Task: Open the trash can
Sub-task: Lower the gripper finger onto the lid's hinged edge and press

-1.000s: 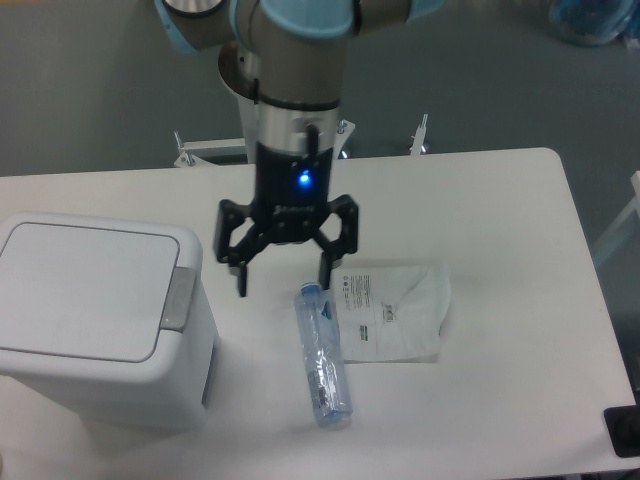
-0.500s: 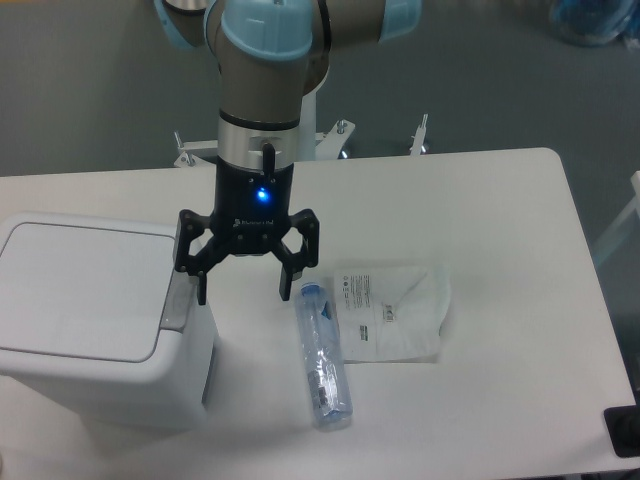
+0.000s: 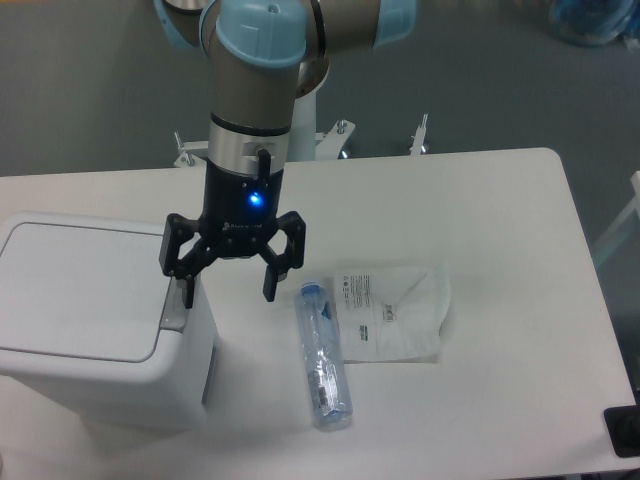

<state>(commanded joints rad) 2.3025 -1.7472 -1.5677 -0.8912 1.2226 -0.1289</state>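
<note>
The trash can (image 3: 90, 320) is a large white boxy bin at the left of the table, its flat lid down. A small grey push tab (image 3: 176, 305) sits on the lid's right edge. My gripper (image 3: 228, 292) hangs open over the bin's right side. Its left finger (image 3: 187, 290) is right above the grey tab, partly covering it; I cannot tell whether it touches. The right finger hangs over the table just beyond the bin's right wall.
A clear plastic bottle (image 3: 322, 355) lies on the table to the right of the bin. A white plastic bag with a printed label (image 3: 392, 312) lies beside the bottle. A dark object (image 3: 625, 430) sits at the table's front right corner.
The gripper has moved left across the table, from above the bottle's top end to the bin's right edge, staying open. The lid has not moved.
</note>
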